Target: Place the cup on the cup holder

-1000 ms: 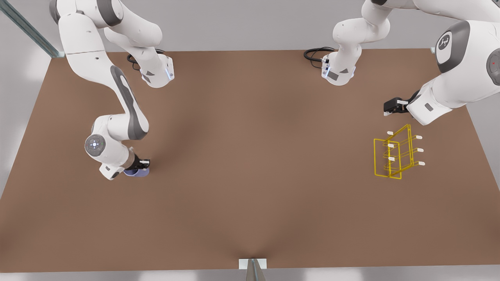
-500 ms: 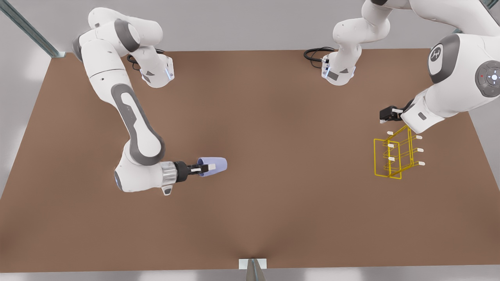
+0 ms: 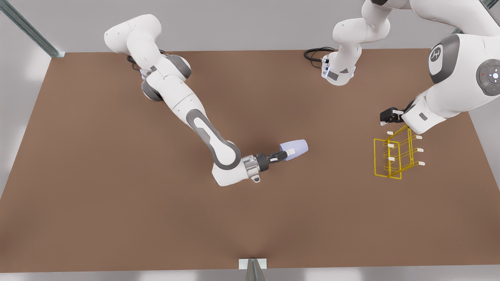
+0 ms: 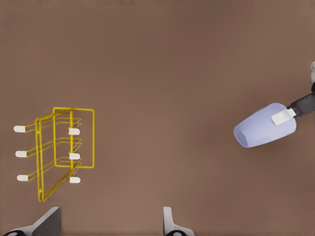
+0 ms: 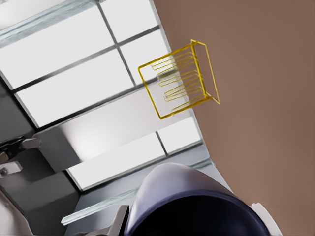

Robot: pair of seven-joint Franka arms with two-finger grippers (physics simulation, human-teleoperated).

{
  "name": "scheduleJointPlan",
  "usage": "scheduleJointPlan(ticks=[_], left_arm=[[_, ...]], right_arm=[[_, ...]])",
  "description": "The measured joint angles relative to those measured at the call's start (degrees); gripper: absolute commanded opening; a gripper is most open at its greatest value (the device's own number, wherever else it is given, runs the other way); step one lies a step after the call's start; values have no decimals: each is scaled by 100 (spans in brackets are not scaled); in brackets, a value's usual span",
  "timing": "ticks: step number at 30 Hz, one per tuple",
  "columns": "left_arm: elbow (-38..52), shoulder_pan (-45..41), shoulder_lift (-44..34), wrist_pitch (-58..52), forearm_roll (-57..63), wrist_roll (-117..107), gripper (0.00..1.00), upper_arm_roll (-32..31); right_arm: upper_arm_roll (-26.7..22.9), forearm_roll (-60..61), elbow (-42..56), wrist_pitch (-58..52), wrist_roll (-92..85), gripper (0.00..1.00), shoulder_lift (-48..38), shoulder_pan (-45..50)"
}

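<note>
A: Since the cup (image 3: pixel 299 147) looks light, rigid and smooth, is a pinch on its rim wall enough?

B: Probably. The right gripper (image 3: pixel 288 155) is clamped there, arm stretched low, cup sideways above the table, well short of the cup holder (image 3: pixel 394 156). The left gripper (image 3: pixel 385 118) waits beside the holder, fingers apart.

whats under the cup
Only bare brown table shows beneath the cup, which the right gripper holds on its side. The spot directly below is hidden by the cup. The left gripper waits by the cup holder.
</note>
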Motion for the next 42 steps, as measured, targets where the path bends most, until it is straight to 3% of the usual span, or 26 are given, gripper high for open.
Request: scheduleJointPlan(ticks=[29,34,35,36,39,42], left_arm=[[0,1,147,98,0,8,100,-1],[0,1,191,120,-2,9,100,-1],[0,1,192,123,-1,9,100,-1],[0,1,193,125,-1,9,100,-1],[0,0,193,129,-5,9,100,-1],[0,-3,196,162,-15,9,100,-3]], right_arm=[[-249,124,-6,1134,-2123,21,531,492],[-268,104,-10,1206,-2295,60,565,520],[-270,102,-11,1222,-2321,71,566,523],[-271,100,-16,1236,-2345,100,566,524],[-312,96,-38,1265,-2407,100,562,523],[-670,82,-45,1209,-2461,100,515,413]])
